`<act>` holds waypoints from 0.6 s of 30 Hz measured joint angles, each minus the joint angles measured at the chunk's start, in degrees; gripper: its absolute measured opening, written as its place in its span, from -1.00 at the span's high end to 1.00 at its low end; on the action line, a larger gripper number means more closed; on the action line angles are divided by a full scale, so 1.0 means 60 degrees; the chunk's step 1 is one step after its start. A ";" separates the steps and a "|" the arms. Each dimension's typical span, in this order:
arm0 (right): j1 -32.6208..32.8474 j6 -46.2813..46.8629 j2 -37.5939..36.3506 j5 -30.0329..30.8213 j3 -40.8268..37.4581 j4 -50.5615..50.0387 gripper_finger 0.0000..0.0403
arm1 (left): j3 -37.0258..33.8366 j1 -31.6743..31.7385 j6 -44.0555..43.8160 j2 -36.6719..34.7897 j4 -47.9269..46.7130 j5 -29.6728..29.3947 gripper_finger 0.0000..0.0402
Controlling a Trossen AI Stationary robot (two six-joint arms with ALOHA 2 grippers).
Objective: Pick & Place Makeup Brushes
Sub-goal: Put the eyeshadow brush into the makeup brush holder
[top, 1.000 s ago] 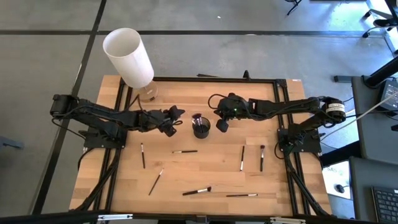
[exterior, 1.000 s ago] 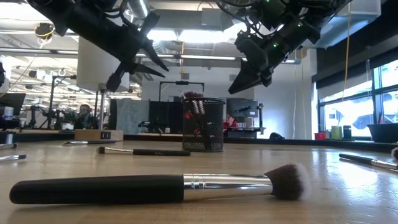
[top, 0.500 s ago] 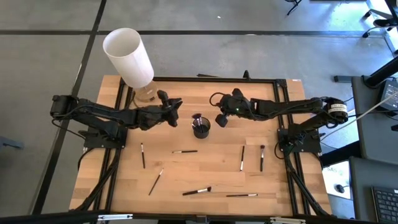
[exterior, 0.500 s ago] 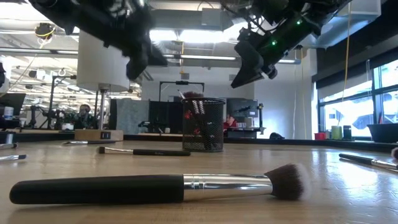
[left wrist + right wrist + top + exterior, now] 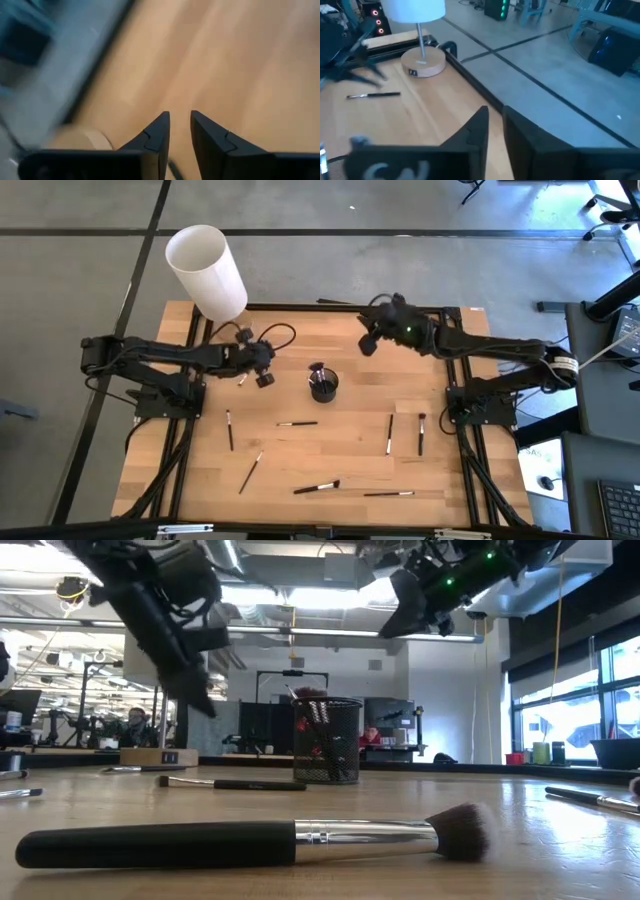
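A black mesh cup [image 5: 323, 386] stands at mid-table with a few brushes upright in it; in the low view the cup [image 5: 326, 740] sits behind a large black-handled brush [image 5: 250, 840] lying flat. Several more makeup brushes lie flat on the wood, among them one [image 5: 297, 423] near the cup, one [image 5: 229, 430] and a pair [image 5: 389, 434] [image 5: 421, 432]. My left gripper [image 5: 264, 378] [image 5: 180, 117] hovers left of the cup by the lamp base, fingers nearly together, holding nothing. My right gripper [image 5: 366, 345] [image 5: 495, 112] is raised near the far edge, slightly open and empty.
A lamp with a white shade [image 5: 205, 270] and a round wooden base [image 5: 423, 62] stands at the far left corner, with one brush [image 5: 372, 95] lying near the base. A black frame [image 5: 455, 310] borders the table. Bare wood lies between the scattered brushes.
My left gripper has drawn back from the cup toward the table's left, swung round to point down, and stayed slightly open. My right gripper has risen and moved from beside the cup toward the far edge. The brushes and cup have stayed put.
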 joint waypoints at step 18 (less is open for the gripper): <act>-0.1386 -0.0365 0.0332 -0.2271 -0.0007 0.0589 0.39 | -0.0218 -0.1031 -0.7264 0.0036 -0.4976 0.2192 0.42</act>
